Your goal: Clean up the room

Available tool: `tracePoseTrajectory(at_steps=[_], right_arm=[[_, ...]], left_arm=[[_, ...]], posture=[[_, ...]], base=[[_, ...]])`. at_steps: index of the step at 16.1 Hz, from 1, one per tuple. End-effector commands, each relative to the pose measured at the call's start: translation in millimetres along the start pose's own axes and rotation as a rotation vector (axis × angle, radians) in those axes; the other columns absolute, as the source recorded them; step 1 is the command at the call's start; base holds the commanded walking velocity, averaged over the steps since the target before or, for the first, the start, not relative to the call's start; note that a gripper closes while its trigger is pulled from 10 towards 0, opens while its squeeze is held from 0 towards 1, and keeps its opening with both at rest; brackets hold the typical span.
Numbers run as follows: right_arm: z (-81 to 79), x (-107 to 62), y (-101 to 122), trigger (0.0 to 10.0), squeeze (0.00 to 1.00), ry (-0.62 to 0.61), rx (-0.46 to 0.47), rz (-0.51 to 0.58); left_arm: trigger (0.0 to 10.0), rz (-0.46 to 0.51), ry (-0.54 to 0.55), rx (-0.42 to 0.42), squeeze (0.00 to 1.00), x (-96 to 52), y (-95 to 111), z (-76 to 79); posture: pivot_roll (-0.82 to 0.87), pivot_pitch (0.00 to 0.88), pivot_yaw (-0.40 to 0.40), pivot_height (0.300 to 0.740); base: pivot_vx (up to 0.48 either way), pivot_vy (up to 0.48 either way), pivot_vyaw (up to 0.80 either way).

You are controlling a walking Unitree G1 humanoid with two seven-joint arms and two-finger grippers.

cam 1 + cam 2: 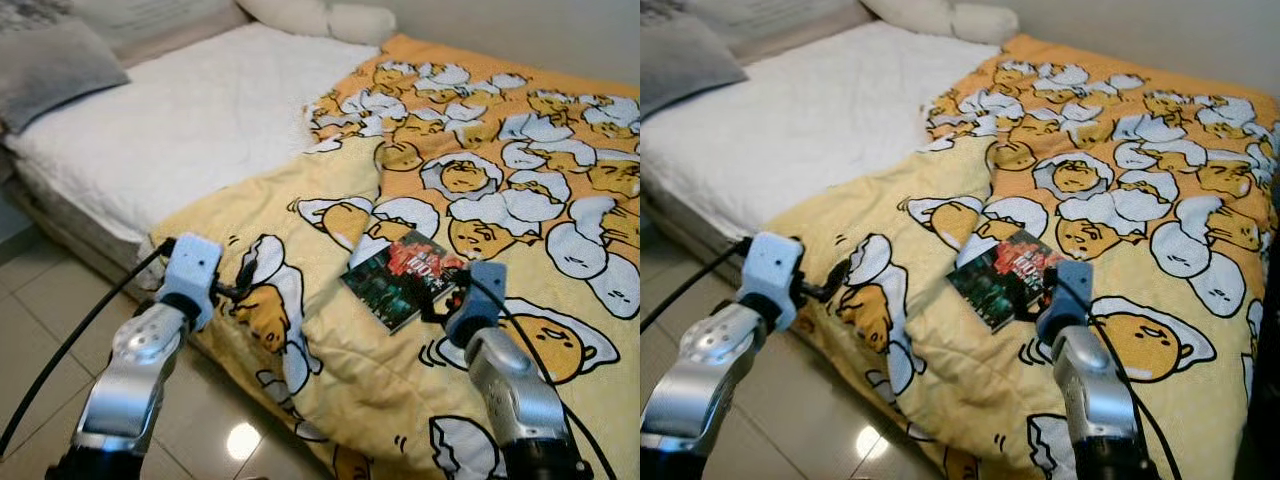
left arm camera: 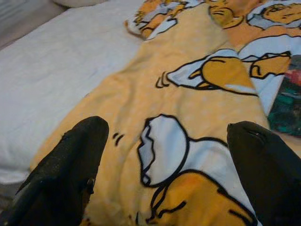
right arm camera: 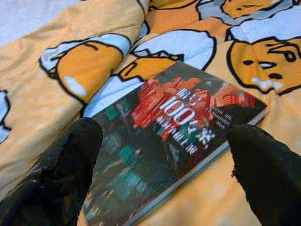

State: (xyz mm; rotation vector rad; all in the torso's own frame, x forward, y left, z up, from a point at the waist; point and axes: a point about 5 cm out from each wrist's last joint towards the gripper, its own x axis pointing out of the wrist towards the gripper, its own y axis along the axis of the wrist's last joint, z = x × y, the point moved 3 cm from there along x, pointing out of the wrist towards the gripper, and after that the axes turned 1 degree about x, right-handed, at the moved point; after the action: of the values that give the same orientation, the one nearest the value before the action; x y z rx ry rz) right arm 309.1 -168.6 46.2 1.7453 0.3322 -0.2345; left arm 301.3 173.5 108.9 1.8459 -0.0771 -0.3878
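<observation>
A dark book with a red and green cover lies flat on the yellow cartoon-egg blanket near the bed's front edge. My right gripper hovers right at the book's near right corner. In the right wrist view the book lies between its wide-apart black fingers, so this gripper is open. My left gripper is out over the blanket's hanging edge, left of the book. It is open above the blanket and holds nothing.
The blanket covers the right half of a bed, with the bare white mattress on the left. A grey pillow and a white pillow lie at the head. Tiled floor runs along the bed's near side.
</observation>
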Motion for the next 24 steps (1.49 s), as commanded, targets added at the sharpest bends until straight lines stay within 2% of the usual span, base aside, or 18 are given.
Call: tracePoseTrajectory(at_steps=[1, 10, 14, 16, 19, 24], right_arm=[[-3.1, 3.2, 2.0, 10.0, 0.00, 0.004, -0.006, 0.006], [-6.3, 14.3, 11.5, 10.0, 0.00, 0.024, -0.026, 0.012], [-14.0, 19.8, 17.6, 10.0, 0.00, 0.059, -0.042, 0.018], [-17.6, 20.6, 17.8, 10.0, 0.00, 0.081, -0.022, 0.010], [-20.4, 20.9, 16.3, 10.0, 0.00, 0.094, -0.015, 0.007], [-25.9, 23.3, 16.8, 10.0, 0.00, 0.110, -0.034, 0.005]], left_arm=[[10.0, -0.003, -0.010, 0.007, 0.85, 1.9, -0.1, 0.0], [10.0, 0.015, -0.039, 0.031, 0.84, 10.8, 6.5, 0.3], [10.0, 0.016, -0.044, 0.037, 0.85, 8.1, 6.0, -0.5], [10.0, 0.015, -0.046, 0.037, 0.85, 6.2, 6.0, -0.1], [10.0, 0.014, -0.048, 0.038, 0.85, 4.4, 6.4, 1.0], [10.0, 0.011, -0.054, 0.058, 0.84, 4.6, 7.6, 1.4]], posture=[[0.07, 0.000, 0.039, 0.740], [0.07, 0.000, 0.041, 0.740], [0.09, 0.000, 0.027, 0.740], [0.10, 0.000, 0.021, 0.740], [0.10, 0.000, 0.020, 0.740], [0.10, 0.000, 0.031, 0.740]], base=[[0.270, 0.000, 0.00], [0.234, 0.000, 0.00], [0.240, 0.000, 0.00], [0.244, 0.000, 0.00], [0.247, 0.000, -0.79], [0.199, 0.000, 0.00]])
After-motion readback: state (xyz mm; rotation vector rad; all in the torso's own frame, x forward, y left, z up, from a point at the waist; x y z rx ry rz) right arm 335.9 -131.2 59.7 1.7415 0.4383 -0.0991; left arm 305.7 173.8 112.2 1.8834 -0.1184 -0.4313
